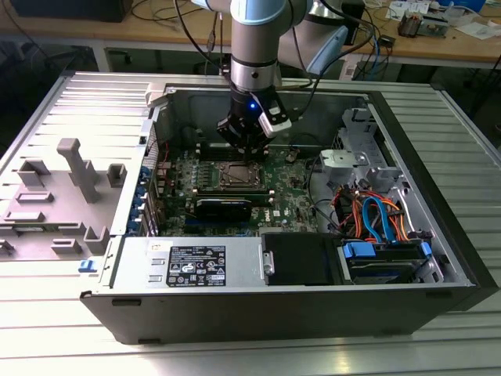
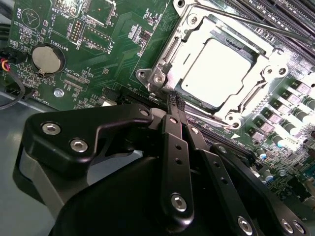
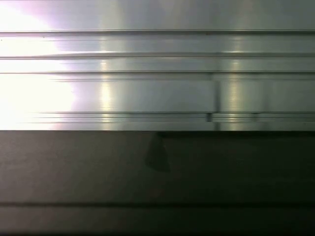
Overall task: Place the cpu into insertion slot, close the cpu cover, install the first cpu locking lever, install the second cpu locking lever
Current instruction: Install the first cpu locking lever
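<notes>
The arm reaches down into an open computer case (image 1: 438, 258) that lies on a ribbed metal surface (image 1: 470, 141). Its gripper (image 1: 245, 147) hangs over the green motherboard (image 1: 176, 200), just above the far edge of the insertion slot (image 1: 236, 175), toward the back wall of the case.

In the second wrist view the gripper (image 2: 174, 101) has its jaws drawn together, the black fingers (image 2: 173, 147) meeting at a narrow tip right at the near corner of the socket. Whether anything thin is pinched between them cannot be told.

The cpu (image 2: 215, 73) sits in the insertion slot (image 2: 170, 59), its silvery-grey top showing flat and square. The cpu cover (image 2: 268, 66) lies down over it, its metal frame ringing the chip, which shows through the large window. A thin wire lever (image 2: 251, 23) runs along the far side of the socket frame; whether it is latched cannot be told.

On the motherboard (image 2: 123, 59) a round coin battery (image 2: 47, 60) sits well apart from the socket, toward the board's edge. Long black memory slots (image 2: 275, 12) run beside the socket on its far side.

In the exterior view a bundle of orange and blue cables (image 1: 376, 215) lies in the case toward the exterior view's right, and a labelled power supply box (image 1: 196, 265) fills the near edge. A grey plastic moulded panel (image 1: 63, 196) rests on the surface at the exterior view's left.

The first wrist view shows ribbed metal (image 3: 157, 73) above a dark band (image 3: 157, 177).
</notes>
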`<state>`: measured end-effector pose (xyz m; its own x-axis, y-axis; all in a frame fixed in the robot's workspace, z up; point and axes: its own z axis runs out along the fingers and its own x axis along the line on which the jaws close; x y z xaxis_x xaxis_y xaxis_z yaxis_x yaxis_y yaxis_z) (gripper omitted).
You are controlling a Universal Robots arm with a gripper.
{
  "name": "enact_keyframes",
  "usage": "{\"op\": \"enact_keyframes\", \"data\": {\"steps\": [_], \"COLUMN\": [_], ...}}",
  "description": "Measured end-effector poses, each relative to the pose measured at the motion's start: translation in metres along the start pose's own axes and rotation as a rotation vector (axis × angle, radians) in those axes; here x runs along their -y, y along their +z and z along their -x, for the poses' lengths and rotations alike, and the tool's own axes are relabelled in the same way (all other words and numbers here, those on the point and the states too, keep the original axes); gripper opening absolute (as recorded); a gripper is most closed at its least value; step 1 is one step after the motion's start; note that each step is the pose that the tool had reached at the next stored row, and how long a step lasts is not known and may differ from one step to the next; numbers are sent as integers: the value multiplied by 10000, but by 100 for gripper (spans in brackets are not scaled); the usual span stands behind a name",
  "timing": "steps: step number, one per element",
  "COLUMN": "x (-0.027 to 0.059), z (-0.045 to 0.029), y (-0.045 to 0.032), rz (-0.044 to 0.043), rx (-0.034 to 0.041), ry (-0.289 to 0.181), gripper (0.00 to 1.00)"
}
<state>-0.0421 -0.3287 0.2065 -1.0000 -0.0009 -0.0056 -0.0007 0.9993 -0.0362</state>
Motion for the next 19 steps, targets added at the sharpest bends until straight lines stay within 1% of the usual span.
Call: {"op": "enact_keyframes", "data": {"steps": [7, 10, 19], "x": [1, 7, 23], "z": [8, 20, 20], "y": [-5, -1, 0], "rz": [-1, 0, -2], "rx": [-1, -16, -22], "ry": [-2, 0, 1], "gripper": [11, 11, 11]}}
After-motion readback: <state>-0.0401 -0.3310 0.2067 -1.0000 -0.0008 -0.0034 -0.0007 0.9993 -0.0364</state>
